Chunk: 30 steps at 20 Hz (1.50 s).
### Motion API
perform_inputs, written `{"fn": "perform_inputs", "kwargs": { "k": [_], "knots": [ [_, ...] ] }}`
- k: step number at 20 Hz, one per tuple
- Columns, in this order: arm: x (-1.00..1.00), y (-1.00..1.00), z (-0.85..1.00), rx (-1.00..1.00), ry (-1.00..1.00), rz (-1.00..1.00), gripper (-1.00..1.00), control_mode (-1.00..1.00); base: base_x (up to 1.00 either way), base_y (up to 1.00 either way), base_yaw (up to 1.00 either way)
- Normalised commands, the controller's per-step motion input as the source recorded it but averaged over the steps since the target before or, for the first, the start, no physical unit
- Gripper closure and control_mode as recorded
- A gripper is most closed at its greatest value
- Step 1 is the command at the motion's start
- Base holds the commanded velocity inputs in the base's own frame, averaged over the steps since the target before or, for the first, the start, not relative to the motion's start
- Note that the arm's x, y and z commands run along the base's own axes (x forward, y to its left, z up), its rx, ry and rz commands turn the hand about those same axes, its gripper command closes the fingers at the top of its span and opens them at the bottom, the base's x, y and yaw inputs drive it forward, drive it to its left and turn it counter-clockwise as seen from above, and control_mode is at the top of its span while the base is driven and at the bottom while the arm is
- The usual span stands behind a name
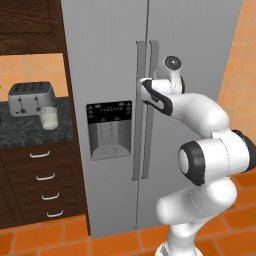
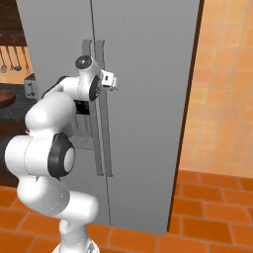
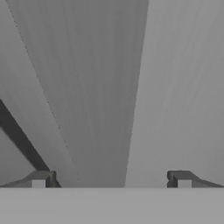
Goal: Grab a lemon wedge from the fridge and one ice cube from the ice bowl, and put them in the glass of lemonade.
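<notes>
Fridge [image 1: 110, 60] fills most of both base views, doors closed, two long vertical handles [image 1: 145, 110] side by side at the centre seam. Black-panelled dispenser [image 1: 109, 129] sits in the left door. Right of the fridge: orange tiled wall [image 2: 222, 89], floor tiles [image 2: 212, 212] open there, plenty of room on that side. Left of the fridge: dark stone counter [image 1: 30, 131] w/ drawers [image 1: 45, 182] under it, its edge butting the fridge side.

Arm rises in front of the right door, wrist bent in toward the handles. Gripper [image 2: 114, 81] is up at the upper part of the handles, right by the right-hand one; contact can't be told. In hand view the gripper [image 3: 111, 179] has both tips far apart, jaws wide, a grey fridge handle between them and a dark seam line running diagonally at lower left.

Left base view alone gives the counter top: toaster [image 1: 31, 97] at the back, glass of lemonade [image 1: 48, 118] just in front and right of it, near the counter's fridge end. Right base view instead shows hanging utensils [image 2: 14, 58] on the far wall and a sliver of the ice bowl [image 2: 6, 99] at the left edge. Lemon wedge: can't tell, fridge shut.
</notes>
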Motion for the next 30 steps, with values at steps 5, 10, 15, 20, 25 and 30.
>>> {"fn": "perform_inputs", "kwargs": {
  "k": [5,10,15,20,25,30],
  "knots": [
    [0.07,-0.39,0.0,0.09,-0.01,0.01,-1.0,-1.0,0.0,0.0,0.0],
    [0.08,-0.19,0.0,0.02,-0.1,0.0,-1.0,-1.0,0.0,0.0,0.0],
    [0.11,0.04,-0.02,0.0,-0.09,0.09,-1.0,-1.0,0.0,0.0,0.0],
    [0.0,0.2,0.03,0.0,-0.04,0.08,-1.0,-1.0,0.0,0.0,0.0],
    [0.0,0.17,0.0,0.0,0.0,0.02,-1.0,-1.0,0.0,0.0,0.0],
    [0.34,0.29,0.0,0.0,0.0,0.01,-1.0,-1.0,0.0,0.0,0.0]
  ]
}}
